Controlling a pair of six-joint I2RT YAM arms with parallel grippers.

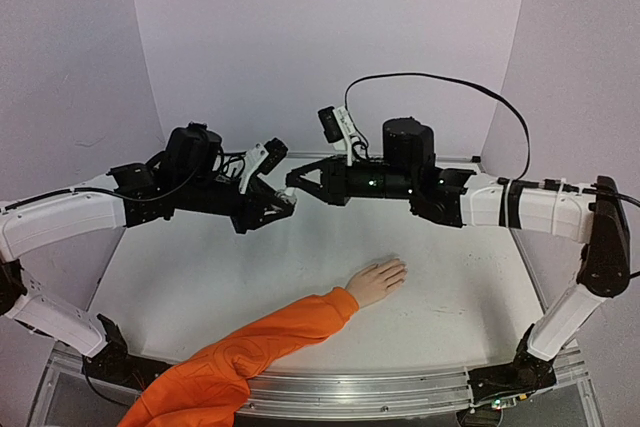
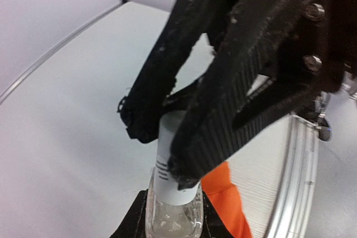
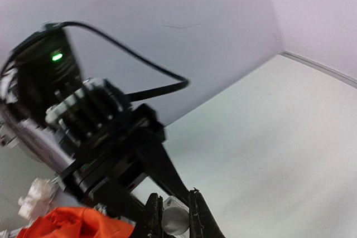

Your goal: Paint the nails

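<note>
Left gripper (image 1: 286,203) is closed on the clear body of a small bottle (image 2: 173,221), held off the table (image 1: 450,287) at centre. Right gripper (image 1: 294,179) meets it tip to tip, fingers (image 2: 223,110) clamped either side of the bottle's white cap (image 2: 167,154). The nails (image 1: 400,267), too small to tell apart, are on the mannequin hand (image 1: 375,284), which lies flat on the table right of and nearer than both grippers, well apart from them, its orange sleeve (image 1: 260,345) running to the near edge.
</note>
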